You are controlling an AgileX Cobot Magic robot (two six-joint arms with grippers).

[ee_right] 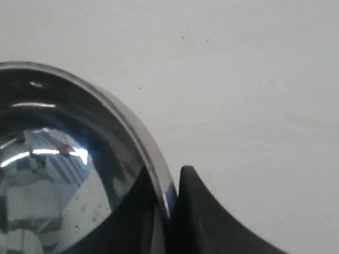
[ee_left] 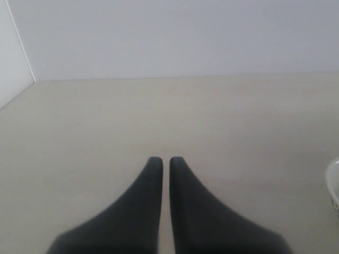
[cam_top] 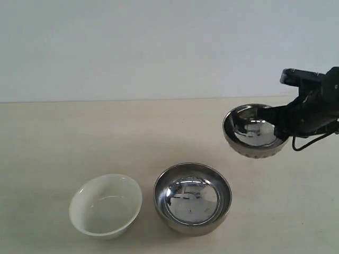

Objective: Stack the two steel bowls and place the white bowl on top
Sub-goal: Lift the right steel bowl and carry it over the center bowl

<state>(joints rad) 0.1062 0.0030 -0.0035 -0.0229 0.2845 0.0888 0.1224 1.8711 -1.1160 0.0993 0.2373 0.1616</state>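
Note:
One steel bowl rests upright on the table near the front, right of the white bowl. The other steel bowl, with dotted marks round its outside, hangs tilted in the air at the right, above the table. My right gripper is shut on its rim; in the right wrist view one finger lies inside that steel bowl and the other outside, the right gripper pinching the rim. My left gripper is shut on nothing, above bare table, with a sliver of the white bowl at the frame's edge.
A beige table runs back to a pale wall. A black cable loops under the right arm.

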